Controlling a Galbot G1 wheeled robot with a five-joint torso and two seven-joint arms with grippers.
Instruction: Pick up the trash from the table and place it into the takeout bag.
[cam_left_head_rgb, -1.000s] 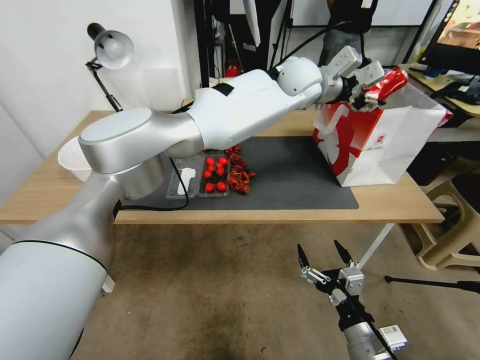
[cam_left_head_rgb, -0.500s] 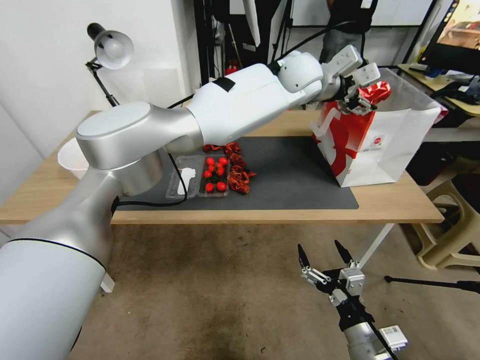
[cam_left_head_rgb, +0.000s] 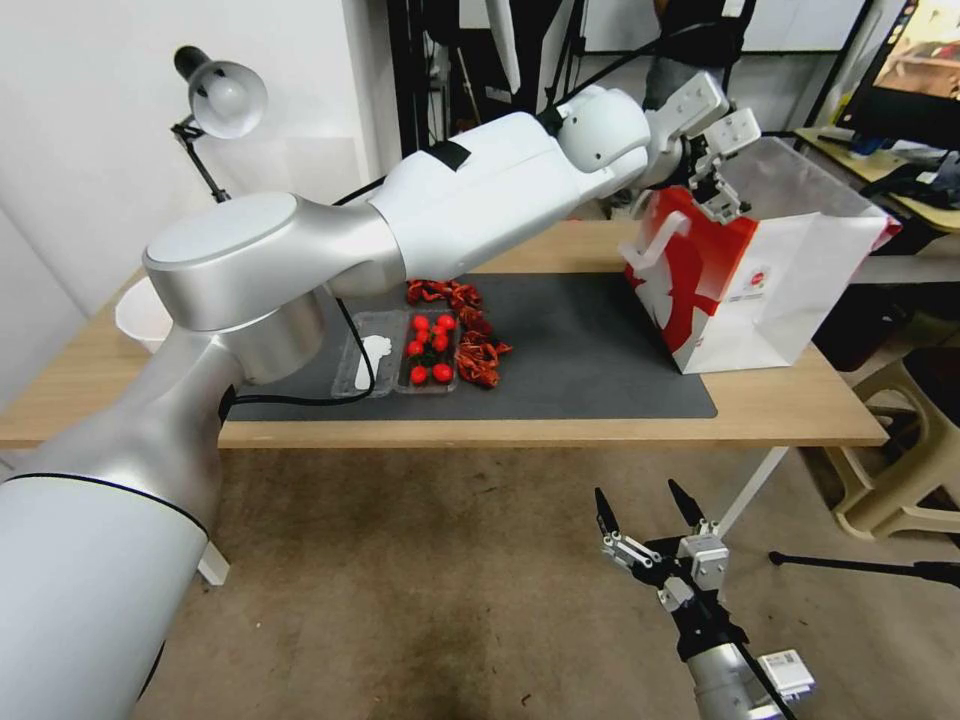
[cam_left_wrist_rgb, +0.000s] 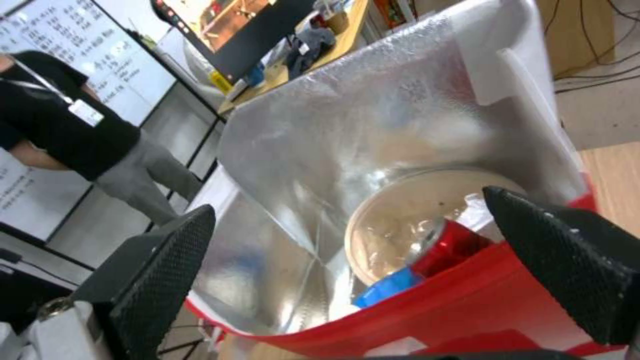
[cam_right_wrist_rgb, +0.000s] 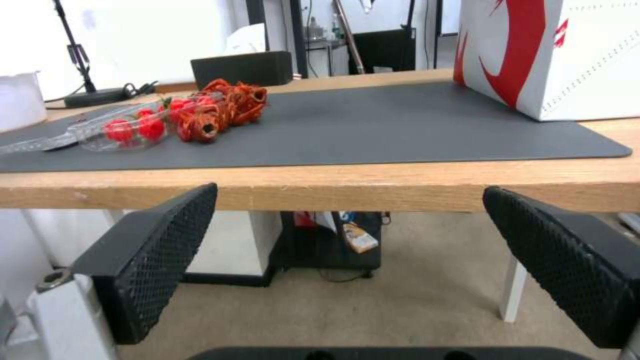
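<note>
**Red can lies inside the takeout bag, left hand released above it**

The crushed red can (cam_left_wrist_rgb: 450, 245) lies inside the takeout bag (cam_left_head_rgb: 800, 290), against a beige lidded bowl (cam_left_wrist_rgb: 407, 220) and beside a blue paper cup (cam_left_wrist_rgb: 387, 292). The bag has a silver lining and stands at the right end of the tabletop (cam_left_head_rgb: 780, 420). The left hand (cam_left_head_rgb: 722, 165) hangs over the bag's open mouth, fingers spread wide and holding nothing. The right hand (cam_left_head_rgb: 645, 510) waits low in front of the tabletop edge, also released and empty. On the dark grey mat (cam_left_head_rgb: 580, 350) rest a clear tray of cherry tomatoes (cam_left_head_rgb: 428, 350) and red wrinkled scraps (cam_left_head_rgb: 478, 350) just beside it.
</note>
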